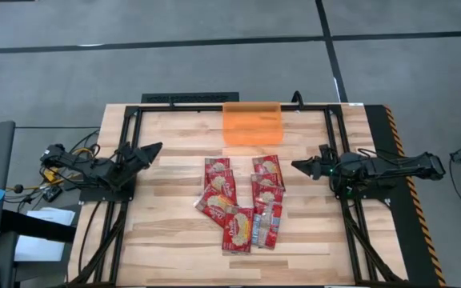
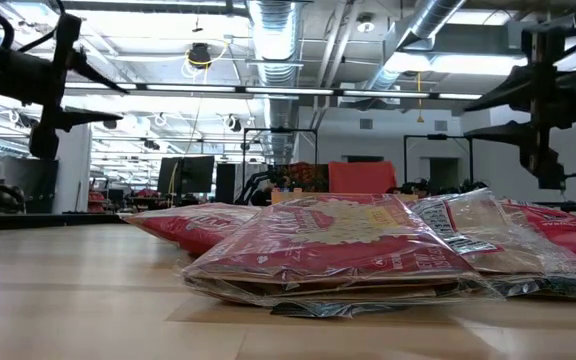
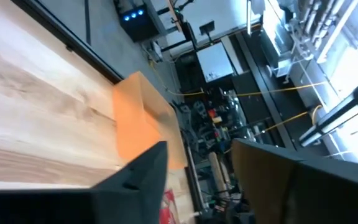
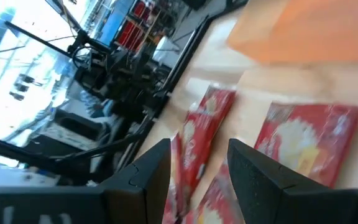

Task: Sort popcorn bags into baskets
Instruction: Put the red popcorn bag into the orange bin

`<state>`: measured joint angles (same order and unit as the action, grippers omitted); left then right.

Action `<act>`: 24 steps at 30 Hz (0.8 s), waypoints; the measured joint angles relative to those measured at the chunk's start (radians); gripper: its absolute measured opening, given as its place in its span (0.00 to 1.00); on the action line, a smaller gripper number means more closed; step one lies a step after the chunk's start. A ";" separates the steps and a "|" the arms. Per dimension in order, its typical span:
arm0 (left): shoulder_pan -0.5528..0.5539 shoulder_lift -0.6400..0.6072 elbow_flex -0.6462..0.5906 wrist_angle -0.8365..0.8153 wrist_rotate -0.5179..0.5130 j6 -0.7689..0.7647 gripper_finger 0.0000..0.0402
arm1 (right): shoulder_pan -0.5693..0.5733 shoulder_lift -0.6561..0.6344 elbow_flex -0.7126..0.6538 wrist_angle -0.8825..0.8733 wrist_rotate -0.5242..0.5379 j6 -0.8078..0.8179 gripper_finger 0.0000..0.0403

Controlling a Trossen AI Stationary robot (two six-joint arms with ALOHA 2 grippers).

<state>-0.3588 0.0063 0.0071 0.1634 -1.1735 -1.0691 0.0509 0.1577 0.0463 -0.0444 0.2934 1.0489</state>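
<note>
Several red popcorn bags (image 1: pixel 242 200) with cream printed centres lie flat in an overlapping cluster at the middle of the wooden table; they also show in the low view (image 2: pixel 338 240) and in the right wrist view (image 4: pixel 303 137). The translucent orange basket (image 1: pixel 251 122) stands at the table's far edge, behind the bags, and shows in the left wrist view (image 3: pixel 135 121). My left gripper (image 1: pixel 157 147) is open and empty above the table's left side, pointing toward the basket. My right gripper (image 1: pixel 296 166) is open and empty at the right, pointing toward the bags.
A black metal frame (image 1: pixel 214 99) runs along the table's far edge and down both sides under the arms. A yellow-and-black striped strip (image 1: pixel 402 172) marks the right edge. Bare wood (image 1: pixel 166 240) lies left of and in front of the bags.
</note>
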 joint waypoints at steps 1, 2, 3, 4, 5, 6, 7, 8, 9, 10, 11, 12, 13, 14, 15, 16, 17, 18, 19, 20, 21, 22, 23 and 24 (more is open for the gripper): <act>0.000 0.000 0.000 0.007 0.000 0.000 0.48 | 0.000 -0.001 0.000 0.001 -0.005 0.002 0.46; 0.000 0.000 0.000 0.014 0.000 -0.001 0.52 | 0.000 -0.001 0.000 -0.001 -0.006 -0.005 0.46; 0.000 0.000 0.000 0.016 0.000 -0.009 0.56 | -0.002 -0.001 0.000 -0.004 -0.006 -0.005 0.46; 0.000 0.000 0.000 0.016 0.002 -0.020 0.60 | -0.002 -0.001 0.000 -0.004 -0.006 -0.004 0.45; 0.000 0.000 0.000 0.015 0.008 -0.030 0.62 | -0.002 -0.001 0.000 -0.004 -0.007 -0.006 0.45; 0.000 0.000 0.000 0.016 0.015 -0.037 0.65 | -0.001 -0.001 0.000 -0.004 -0.007 -0.007 0.44; 0.000 0.000 0.000 0.015 0.022 -0.041 0.67 | 0.001 -0.001 0.000 -0.005 -0.007 -0.007 0.43; 0.000 0.000 0.000 0.015 0.030 -0.046 0.68 | 0.002 -0.001 0.000 -0.005 -0.012 -0.008 0.43; 0.000 0.000 0.000 0.016 0.039 -0.051 0.69 | 0.001 -0.001 0.000 -0.007 -0.034 -0.031 0.43; 0.000 0.000 0.000 0.015 0.045 -0.052 0.70 | -0.002 -0.001 0.000 -0.013 -0.051 -0.062 0.43; 0.000 0.000 0.000 0.016 0.054 -0.053 0.70 | -0.006 0.000 0.001 -0.025 -0.067 -0.075 0.43; 0.000 0.000 0.000 0.019 0.062 -0.053 0.71 | -0.012 0.003 0.002 -0.031 -0.080 -0.083 0.43; 0.000 0.000 0.000 0.021 0.067 -0.053 0.71 | -0.020 0.007 0.002 -0.031 -0.082 -0.079 0.43; 0.000 0.000 0.000 0.021 0.073 -0.053 0.71 | -0.031 0.010 0.002 -0.031 -0.083 -0.063 0.44; 0.000 0.000 0.000 0.021 0.078 -0.053 0.70 | -0.042 0.012 0.002 -0.031 -0.082 -0.053 0.44; 0.000 0.000 0.000 0.021 0.078 -0.054 0.70 | -0.054 0.012 0.002 -0.029 -0.082 -0.048 0.45; 0.000 0.000 0.000 0.021 0.078 -0.053 0.70 | -0.065 0.012 0.002 -0.022 -0.083 -0.049 0.45; 0.000 0.000 0.000 0.021 0.078 -0.051 0.70 | -0.077 0.012 0.001 -0.011 -0.084 -0.051 0.46; 0.000 0.000 0.000 0.021 0.078 -0.044 0.70 | -0.086 0.012 0.000 0.002 -0.085 -0.051 0.46; 0.000 0.000 0.000 0.021 0.077 -0.038 0.70 | -0.092 0.011 -0.002 0.018 -0.085 -0.051 0.47; 0.000 0.000 0.000 0.018 0.077 -0.034 0.70 | -0.096 0.011 -0.003 0.040 -0.085 -0.051 0.47; 0.000 0.000 0.000 0.014 0.077 -0.034 0.69 | -0.100 0.011 -0.003 0.070 -0.085 -0.051 0.47; 0.000 0.000 0.000 0.011 0.076 -0.034 0.69 | -0.100 0.010 -0.003 0.092 -0.087 -0.052 0.47; 0.000 0.000 0.000 0.008 0.072 -0.034 0.69 | -0.099 0.010 -0.002 0.105 -0.088 -0.052 0.47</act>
<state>-0.3588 0.0063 0.0074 0.1717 -1.1013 -1.1034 -0.0483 0.1677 0.0444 0.0603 0.2058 0.9966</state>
